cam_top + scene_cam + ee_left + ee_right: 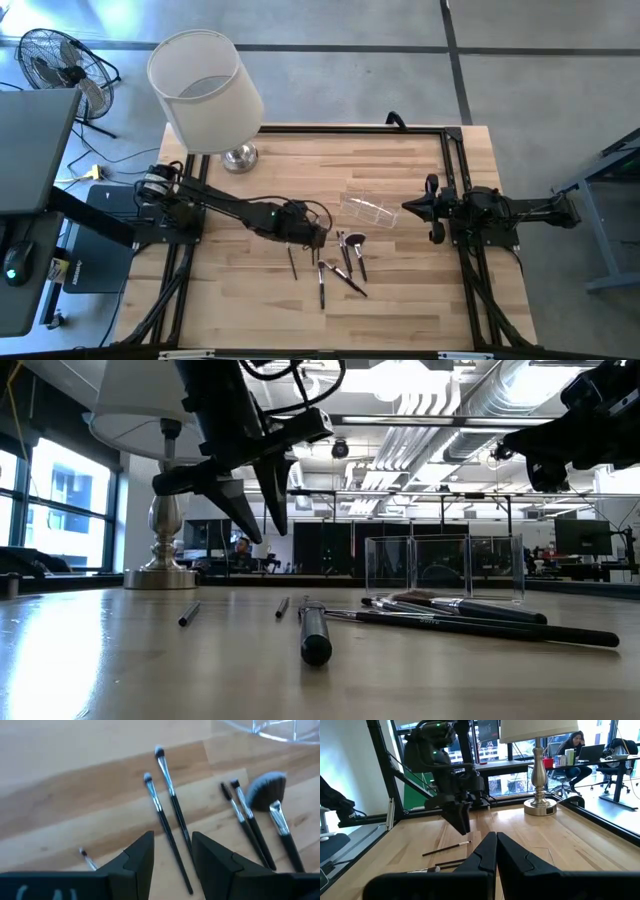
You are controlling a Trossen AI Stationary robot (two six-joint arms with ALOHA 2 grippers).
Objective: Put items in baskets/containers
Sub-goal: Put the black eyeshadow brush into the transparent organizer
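Left gripper [318, 240] hovers above wooden table [250, 305], fingers parted, empty. Slim dark-handled makeup brushes [345, 265] lie scattered directly below and just beyond it. Small clear rectangular plastic box [368, 209] sits beyond brushes. Right gripper [412, 207] closed, empty, near box's other side.

grey floor [540, 70], fan [55, 60], windows [60, 500]

both arms are dark, near-black jointed links; black cables loop over the left arm behind its gripper [318, 238]; a green light glows on that wrist; each gripper, like the right gripper [496, 851], ends in two angular, tapering matte black fingers [139, 861].
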